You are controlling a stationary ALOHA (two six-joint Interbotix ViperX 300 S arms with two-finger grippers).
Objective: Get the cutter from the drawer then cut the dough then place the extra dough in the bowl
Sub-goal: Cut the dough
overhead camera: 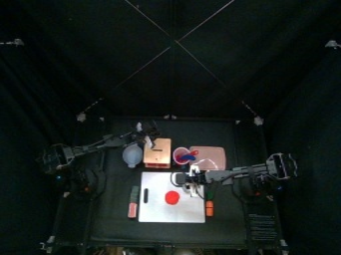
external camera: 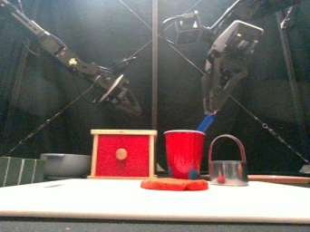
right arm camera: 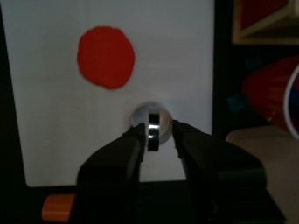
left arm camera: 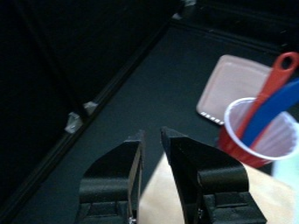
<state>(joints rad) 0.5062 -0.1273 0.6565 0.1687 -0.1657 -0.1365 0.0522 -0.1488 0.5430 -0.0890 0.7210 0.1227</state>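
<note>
Dough (overhead camera: 170,197) lies whole, a solid red disc mid-way on the white board (overhead camera: 154,215) by the tabletop's front edge; cut not yet made, no scrap to move. Cutter (external camera: 227,170) stands on the board's back-right part, apart from the dough, so the fetching looks finished; right gripper (right arm camera: 156,136) hangs above it, jaws narrowly apart, holding nothing. Behind the board: red cup (external camera: 186,152) holds blue knife (external camera: 206,120) and red knife (left arm camera: 271,83); wooden box (external camera: 123,154) beside it, drawer front flush; bowl (external camera: 67,164) toward the back-left corner, no dough showing; pink tray (left arm camera: 239,79) back right, seemingly bare. Left gripper (left arm camera: 152,140) hangs over the box, jaws a thin slit apart, empty.
</note>
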